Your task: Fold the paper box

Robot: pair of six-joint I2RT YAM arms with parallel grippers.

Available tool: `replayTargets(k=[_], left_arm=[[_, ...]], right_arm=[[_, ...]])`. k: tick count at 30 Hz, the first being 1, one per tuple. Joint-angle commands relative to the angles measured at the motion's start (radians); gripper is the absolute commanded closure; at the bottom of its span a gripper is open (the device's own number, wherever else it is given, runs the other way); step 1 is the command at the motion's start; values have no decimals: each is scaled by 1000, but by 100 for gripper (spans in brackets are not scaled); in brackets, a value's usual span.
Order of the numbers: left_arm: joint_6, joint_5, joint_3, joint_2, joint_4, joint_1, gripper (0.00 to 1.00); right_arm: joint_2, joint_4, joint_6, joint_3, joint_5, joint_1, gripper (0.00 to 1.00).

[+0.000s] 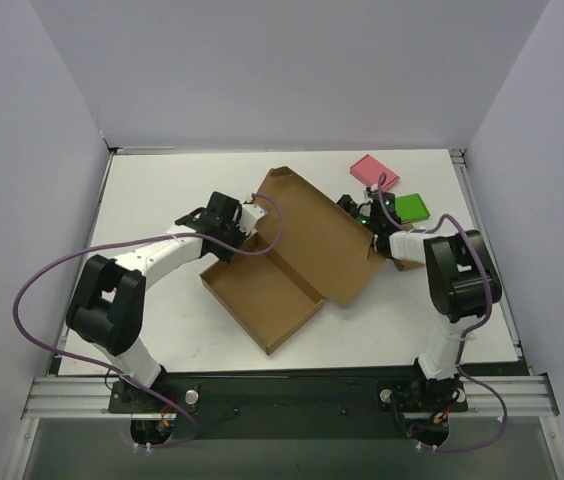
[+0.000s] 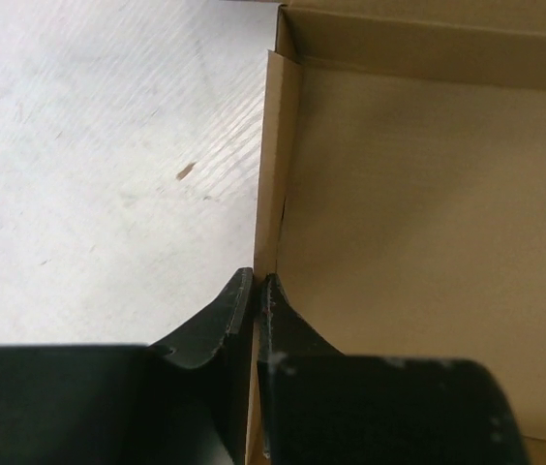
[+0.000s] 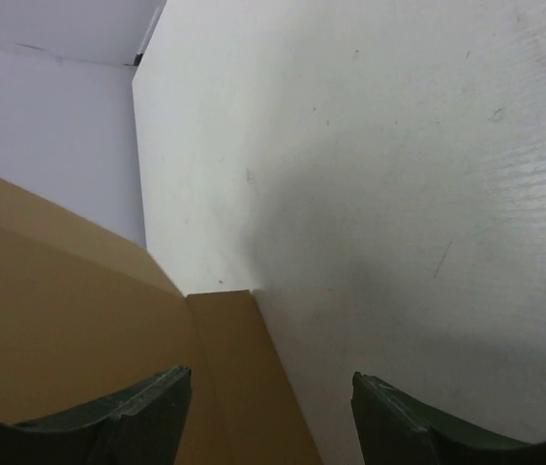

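The paper box (image 1: 292,250) lies mid-table: an open brown tray toward the front, its big lid panel tilted up toward the back right. My left gripper (image 1: 234,232) is at the tray's back-left wall. In the left wrist view its jaws (image 2: 258,291) are shut on the thin upright cardboard wall (image 2: 275,174), with the tray's floor to the right. My right gripper (image 1: 360,215) sits at the lid's right edge. Its fingers stand open (image 3: 273,397) over a narrow side flap (image 3: 239,378) of the box, gripping nothing.
A pink block (image 1: 374,170) and a green block (image 1: 412,207) lie at the back right, close behind the right gripper. A small brown corner (image 1: 403,264) shows under the right wrist. Pale walls enclose the white table (image 1: 162,200) on three sides.
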Motion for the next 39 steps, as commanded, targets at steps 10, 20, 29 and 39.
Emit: replayTargets(k=[10, 20, 29, 39], left_arm=[[-42, 133, -23, 51, -19, -39, 100], [-40, 135, -26, 50, -22, -46, 100], [-42, 133, -29, 42, -19, -48, 100], [-46, 141, -23, 51, -20, -51, 100]], right_arm=[[-352, -274, -184, 39, -98, -215, 26], [-159, 40, -121, -25, -177, -197, 47], [-7, 263, -31, -45, -222, -148, 59], [185, 611, 251, -19, -256, 57, 59]])
